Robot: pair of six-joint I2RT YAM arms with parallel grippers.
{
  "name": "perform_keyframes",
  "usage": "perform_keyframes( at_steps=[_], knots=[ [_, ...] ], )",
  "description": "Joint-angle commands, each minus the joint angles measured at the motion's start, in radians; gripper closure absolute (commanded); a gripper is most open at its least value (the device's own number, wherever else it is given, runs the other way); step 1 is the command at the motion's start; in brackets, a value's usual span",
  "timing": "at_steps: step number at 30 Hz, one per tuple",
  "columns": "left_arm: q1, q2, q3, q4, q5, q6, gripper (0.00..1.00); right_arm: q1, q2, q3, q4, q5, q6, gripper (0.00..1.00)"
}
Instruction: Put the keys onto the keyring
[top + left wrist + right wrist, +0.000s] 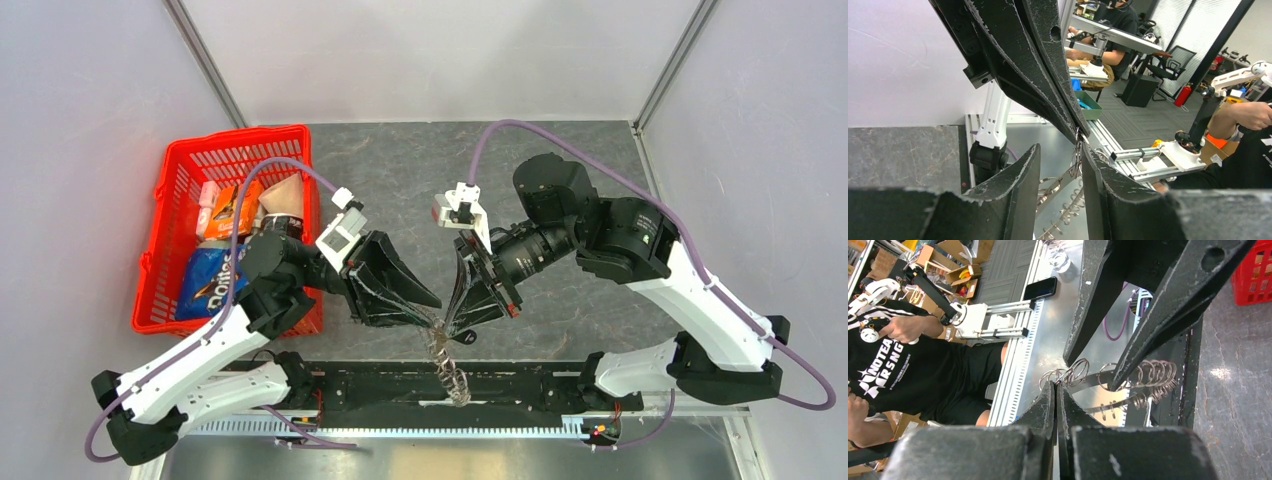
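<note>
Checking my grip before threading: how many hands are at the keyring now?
2. The left hand is on its left side, the right hand on its right; their tips meet at one end of the keyring. Neither is hidden.

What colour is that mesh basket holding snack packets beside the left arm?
The basket is red; the top external view shows it best.

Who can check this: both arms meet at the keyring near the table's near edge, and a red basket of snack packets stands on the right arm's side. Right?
No. The red basket stands on the left arm's side, as the top external view shows. The rest holds: both arms meet at the keyring near the table's near edge, with snack packets in the basket.
</note>
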State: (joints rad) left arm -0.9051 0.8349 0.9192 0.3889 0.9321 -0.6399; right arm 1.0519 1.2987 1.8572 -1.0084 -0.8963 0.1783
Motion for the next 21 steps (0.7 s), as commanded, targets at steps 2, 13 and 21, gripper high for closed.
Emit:
perform_keyframes(
  at_steps=[2, 13, 21],
  knots=[
    [-0.001, 0.006, 0.044, -0.005, 0.058, 0.002, 0.57, 0.003, 0.004, 0.056, -0.013, -0.032, -0.025, 1.0],
    [-0.002, -0.015, 0.046, -0.064, 0.063, 0.032, 0.58, 0.003, 0.003, 0.07, -0.048, -0.002, -0.047, 1.0],
    [-0.003, -0.013, 0.049, -0.073, 0.065, 0.033, 0.58, 0.003, 0.014, 0.086, -0.053, 0.003, -0.043, 1.0]
  ],
)
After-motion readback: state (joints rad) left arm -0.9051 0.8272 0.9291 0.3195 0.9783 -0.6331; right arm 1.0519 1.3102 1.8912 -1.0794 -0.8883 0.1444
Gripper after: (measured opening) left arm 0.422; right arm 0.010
